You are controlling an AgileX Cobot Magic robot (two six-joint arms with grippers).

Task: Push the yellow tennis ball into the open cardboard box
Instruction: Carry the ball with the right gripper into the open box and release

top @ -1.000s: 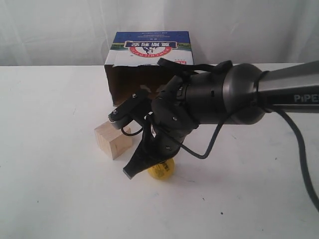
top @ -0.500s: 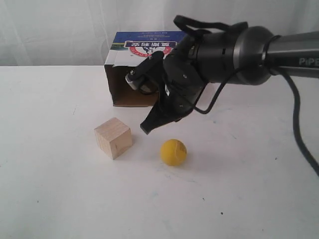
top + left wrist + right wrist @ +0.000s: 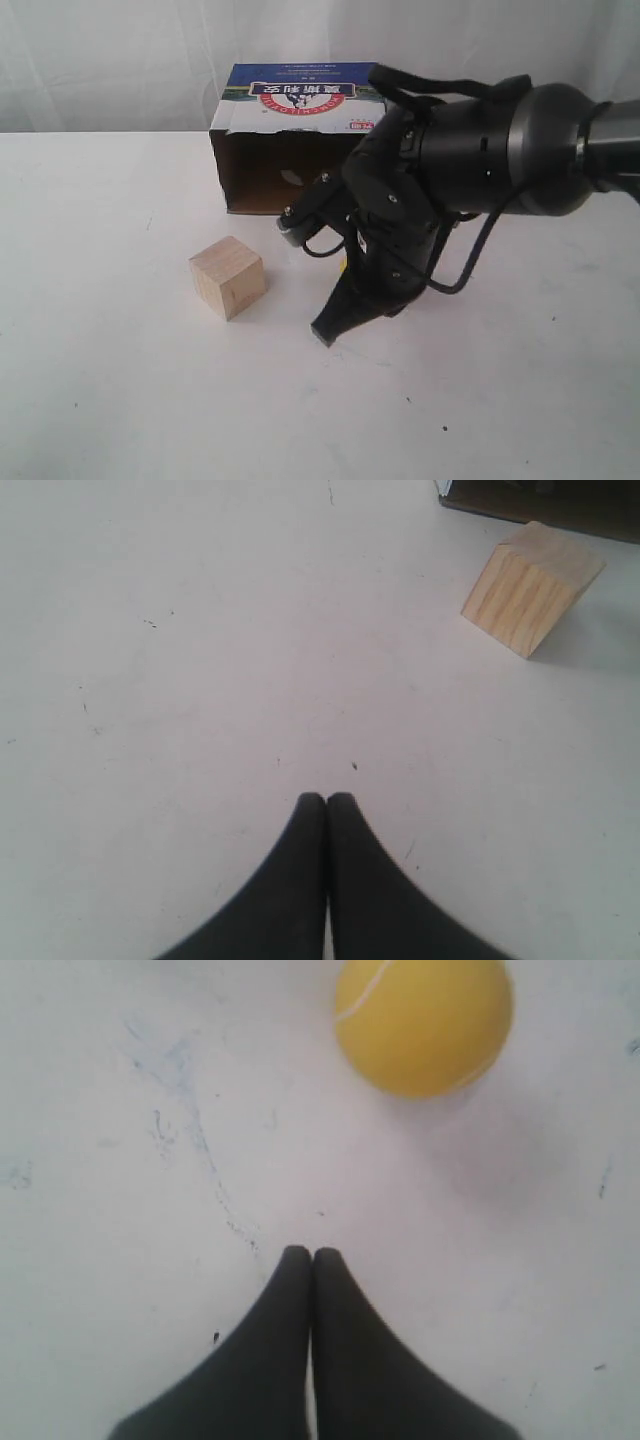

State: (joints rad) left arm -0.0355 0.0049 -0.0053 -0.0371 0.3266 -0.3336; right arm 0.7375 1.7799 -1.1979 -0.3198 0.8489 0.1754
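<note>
Yellow seamed ball [image 3: 424, 1022], grainy wooden cube [image 3: 530, 587]

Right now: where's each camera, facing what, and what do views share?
Exterior: off the arms, facing across the table into the open cardboard box; the right arm and right hand fill its middle.
Left wrist: rides its arm, looking down past the shut left hand at the table, the wooden cube ahead.
Right wrist: rides its arm, looking down past the shut right hand at the yellow tennis ball, apart from the tips.
Shared: exterior and left wrist both show the cube.
</note>
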